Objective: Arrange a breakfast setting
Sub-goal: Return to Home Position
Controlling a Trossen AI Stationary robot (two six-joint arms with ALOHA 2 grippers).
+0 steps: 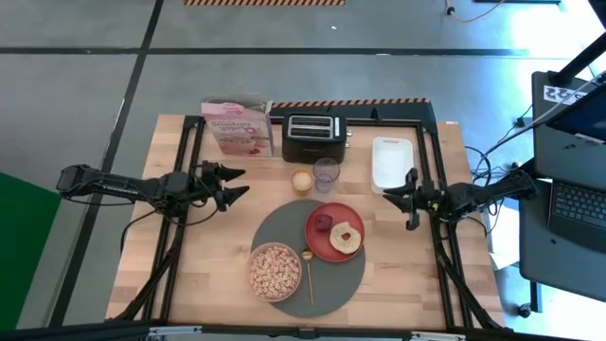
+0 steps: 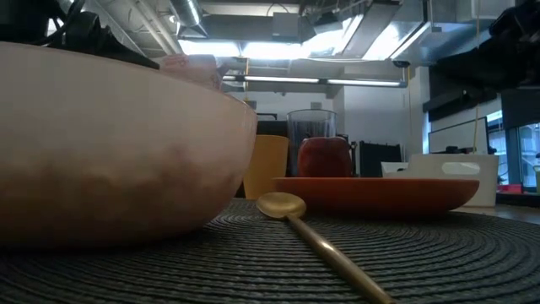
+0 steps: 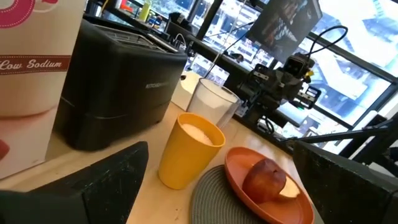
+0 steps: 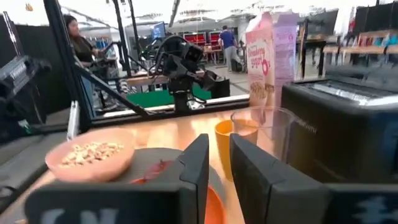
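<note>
A large round dark-grey mat (image 1: pixel 327 284) lies at the table's near middle. On it stand a red plate (image 1: pixel 325 244) with a small dark-red fruit (image 1: pixel 323 223) and a bagel half (image 1: pixel 347 234), and a pale bowl (image 1: pixel 275 272) of tan cereal. A thin golden spoon (image 1: pixel 309 270) lies on the mat between bowl and plate, its bowl end toward the far side. My left gripper (image 1: pixel 235 182) hovers open, left of the mat. My right gripper (image 1: pixel 396 196) hovers right of the plate with a narrow gap between its fingers. Both are empty.
At the back stand a pink cereal carton (image 1: pixel 237 126), a black toaster (image 1: pixel 311 137), a yellow cup (image 1: pixel 301 181), a clear glass (image 1: pixel 327 173) and a white tray (image 1: pixel 392 161). Bare wood shows at the near left and near right of the mat. People show in the room beyond.
</note>
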